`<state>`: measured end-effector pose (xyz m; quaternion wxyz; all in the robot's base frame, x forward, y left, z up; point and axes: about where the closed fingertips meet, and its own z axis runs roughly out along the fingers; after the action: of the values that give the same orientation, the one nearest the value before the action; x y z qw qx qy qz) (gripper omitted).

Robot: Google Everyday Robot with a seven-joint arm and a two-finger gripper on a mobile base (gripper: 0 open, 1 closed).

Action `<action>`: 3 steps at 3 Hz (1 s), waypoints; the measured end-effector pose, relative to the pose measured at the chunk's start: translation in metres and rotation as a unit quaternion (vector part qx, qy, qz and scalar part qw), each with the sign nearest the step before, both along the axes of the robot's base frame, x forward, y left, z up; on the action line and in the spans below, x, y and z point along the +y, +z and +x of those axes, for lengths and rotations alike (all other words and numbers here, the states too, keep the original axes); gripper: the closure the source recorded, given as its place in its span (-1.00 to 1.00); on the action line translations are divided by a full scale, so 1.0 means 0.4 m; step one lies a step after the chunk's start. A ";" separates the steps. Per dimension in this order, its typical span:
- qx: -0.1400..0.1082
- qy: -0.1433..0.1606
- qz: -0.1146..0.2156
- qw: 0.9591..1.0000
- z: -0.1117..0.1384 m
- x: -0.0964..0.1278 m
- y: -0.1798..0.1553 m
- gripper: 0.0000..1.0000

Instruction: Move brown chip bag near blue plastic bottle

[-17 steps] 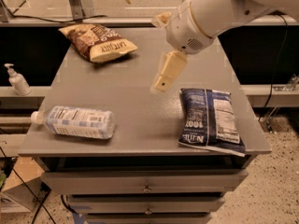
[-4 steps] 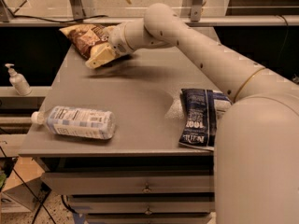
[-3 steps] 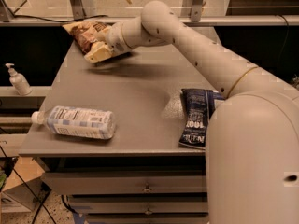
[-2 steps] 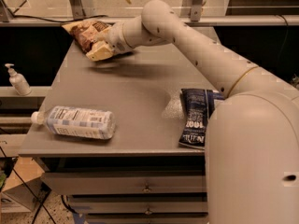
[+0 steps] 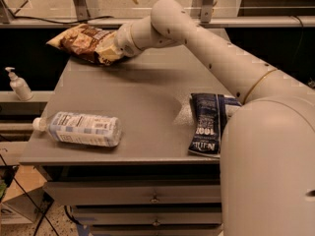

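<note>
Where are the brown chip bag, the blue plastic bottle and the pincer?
brown chip bag (image 5: 78, 39), camera view, printed middle.
blue plastic bottle (image 5: 84, 129), camera view, label.
pincer (image 5: 109, 53), camera view, tip at the bag's right end.

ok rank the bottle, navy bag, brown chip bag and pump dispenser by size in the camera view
1. blue plastic bottle and navy bag: too alike to split; the arm hides part of the bag
2. brown chip bag: farther back, gripper over one end, so unsure
3. pump dispenser: clearly smallest
</note>
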<state>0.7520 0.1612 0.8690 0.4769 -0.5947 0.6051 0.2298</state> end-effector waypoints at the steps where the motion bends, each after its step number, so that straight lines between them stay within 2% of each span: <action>1: -0.008 0.005 0.001 1.000 -0.007 -0.002 0.015 1.00; 2: -0.026 0.029 0.003 0.999 -0.050 -0.020 0.080 1.00; 3: -0.034 0.051 -0.014 0.998 -0.119 -0.086 0.146 1.00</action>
<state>0.7043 0.1270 0.9275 0.4768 -0.6387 0.5606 0.2249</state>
